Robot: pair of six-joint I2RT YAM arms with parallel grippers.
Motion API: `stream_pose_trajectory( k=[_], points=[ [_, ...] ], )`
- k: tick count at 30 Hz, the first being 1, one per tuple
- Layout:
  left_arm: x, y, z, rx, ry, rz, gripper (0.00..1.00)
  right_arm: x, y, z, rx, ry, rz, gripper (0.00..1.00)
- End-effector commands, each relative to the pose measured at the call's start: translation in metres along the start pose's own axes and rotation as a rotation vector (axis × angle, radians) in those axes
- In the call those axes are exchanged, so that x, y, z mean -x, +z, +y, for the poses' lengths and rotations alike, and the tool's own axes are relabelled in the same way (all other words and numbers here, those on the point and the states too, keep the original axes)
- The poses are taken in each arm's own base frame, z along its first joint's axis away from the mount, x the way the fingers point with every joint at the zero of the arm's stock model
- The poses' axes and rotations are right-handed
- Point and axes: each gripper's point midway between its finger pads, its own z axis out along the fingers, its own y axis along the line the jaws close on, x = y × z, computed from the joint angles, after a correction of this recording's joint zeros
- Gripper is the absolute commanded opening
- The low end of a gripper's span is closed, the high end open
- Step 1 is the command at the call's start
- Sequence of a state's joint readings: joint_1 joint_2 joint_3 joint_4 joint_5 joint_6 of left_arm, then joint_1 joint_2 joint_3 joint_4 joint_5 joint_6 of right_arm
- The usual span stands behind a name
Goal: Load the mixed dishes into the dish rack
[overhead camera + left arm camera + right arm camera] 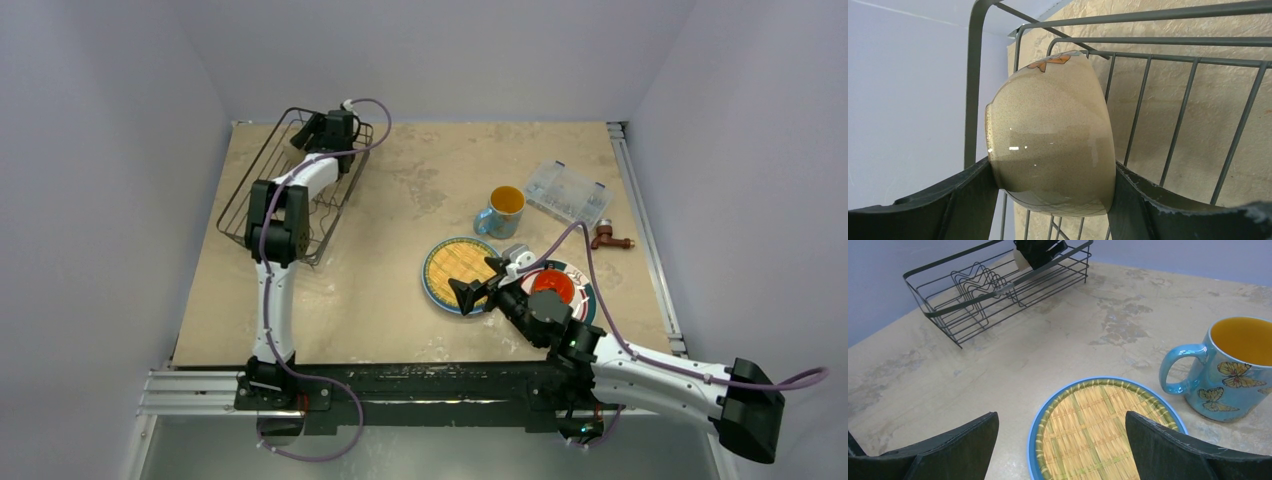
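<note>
The black wire dish rack (252, 172) stands at the back left. My left gripper (338, 125) is over its far end, shut on a cream bowl (1053, 135) held on its side inside the rack wires (1148, 56). My right gripper (478, 292) is open and empty, well above the yellow woven plate (460, 270), which fills the right wrist view between the fingers (1098, 430). The blue mug (500, 210) stands upright behind that plate, seen also in the right wrist view (1238, 370). An orange cup (552, 284) sits on the white teal-rimmed plate (587, 300), partly hidden by my right arm.
A clear plastic compartment box (568, 193) lies at the back right, with a small brown object (610, 238) beside it. The rack (998, 290) with the left gripper (1038, 252) shows far off in the right wrist view. Grey walls close in the table.
</note>
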State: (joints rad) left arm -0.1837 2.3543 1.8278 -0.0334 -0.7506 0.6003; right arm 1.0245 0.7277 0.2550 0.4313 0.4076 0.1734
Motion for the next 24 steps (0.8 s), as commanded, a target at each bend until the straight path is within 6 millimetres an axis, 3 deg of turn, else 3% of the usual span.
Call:
stream_pose_trajectory(
  k=[1, 4, 7, 16, 24],
  points=[
    [0.019, -0.003, 0.034, 0.104, -0.057, -0.015, 0.66, 0.012, 0.002, -0.002, -0.012, 0.007, -0.051, 0.99],
    [0.017, -0.005, 0.032, 0.083, -0.06, -0.005, 0.87, 0.012, 0.001, -0.003, -0.012, 0.007, -0.051, 0.99],
    [0.016, -0.009, 0.029, 0.046, -0.07, -0.002, 0.99, 0.013, 0.001, -0.002, -0.009, 0.007, -0.053, 0.99],
    [0.009, -0.034, 0.002, -0.185, -0.098, 0.009, 1.0, 0.014, -0.002, -0.003, -0.005, 0.014, -0.064, 0.99],
    [0.015, -0.061, 0.005, -0.287, -0.214, 0.011, 1.0, 0.015, -0.003, -0.004, -0.007, 0.02, -0.069, 0.99]
  ],
)
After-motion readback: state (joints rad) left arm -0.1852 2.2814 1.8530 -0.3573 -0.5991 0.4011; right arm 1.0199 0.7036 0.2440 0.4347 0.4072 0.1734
